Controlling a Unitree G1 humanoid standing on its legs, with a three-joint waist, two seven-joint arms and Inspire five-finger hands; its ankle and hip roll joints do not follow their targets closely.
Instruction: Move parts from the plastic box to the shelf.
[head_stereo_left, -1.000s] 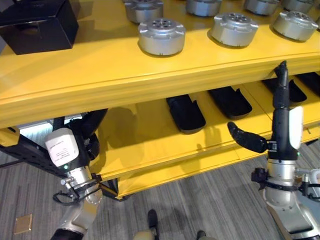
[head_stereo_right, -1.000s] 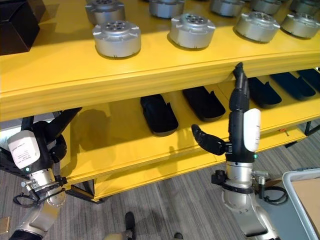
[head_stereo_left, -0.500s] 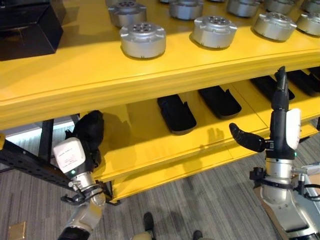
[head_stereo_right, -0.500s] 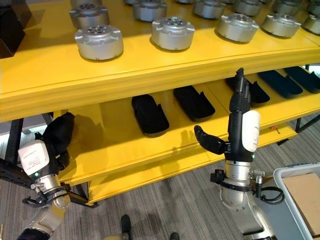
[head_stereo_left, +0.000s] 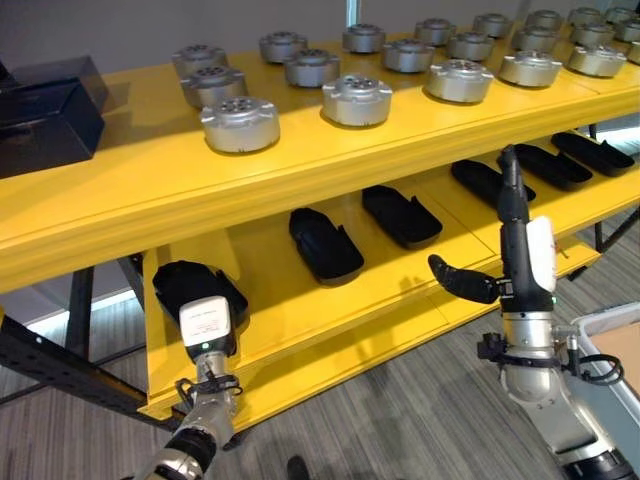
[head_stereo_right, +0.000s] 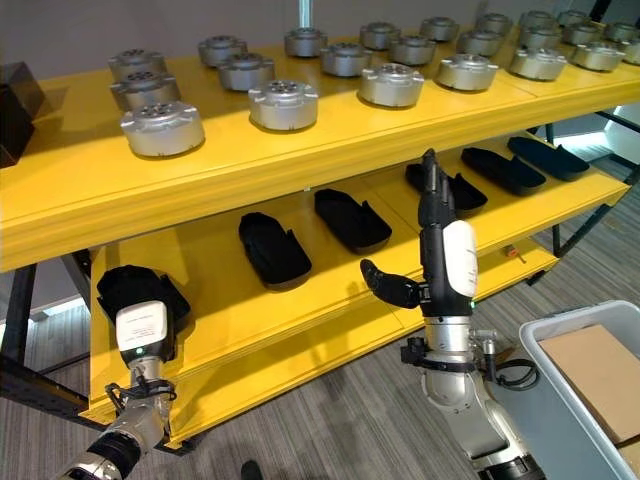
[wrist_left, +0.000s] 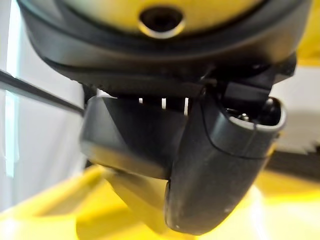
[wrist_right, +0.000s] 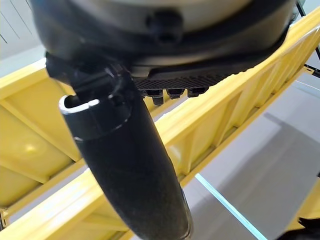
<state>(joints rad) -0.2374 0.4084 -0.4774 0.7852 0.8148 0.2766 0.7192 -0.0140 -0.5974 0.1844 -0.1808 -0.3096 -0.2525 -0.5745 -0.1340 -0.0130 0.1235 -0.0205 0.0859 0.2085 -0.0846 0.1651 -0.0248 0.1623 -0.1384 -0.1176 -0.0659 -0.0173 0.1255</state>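
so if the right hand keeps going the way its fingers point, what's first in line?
Most likely the front edge of the upper shelf. The right hand is open, fingers straight up in front of the lower shelf opening, tips just below that edge. Depth is unclear, so it might pass in front.

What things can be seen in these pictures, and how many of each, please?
shelf: one, yellow, two tiers, across the scene
round metal parts: more than twelve, silver, in rows on the top tier
long moulded parts: at least five, black, in a row on the lower tier
black box: one, at the top tier's left end
plastic box: one, grey, on the floor at the right
cardboard sheet: one, brown, inside the plastic box
left robot hand: one, dark, at the lower tier's left end
right robot hand: one, dark, open, pointing up before the shelf
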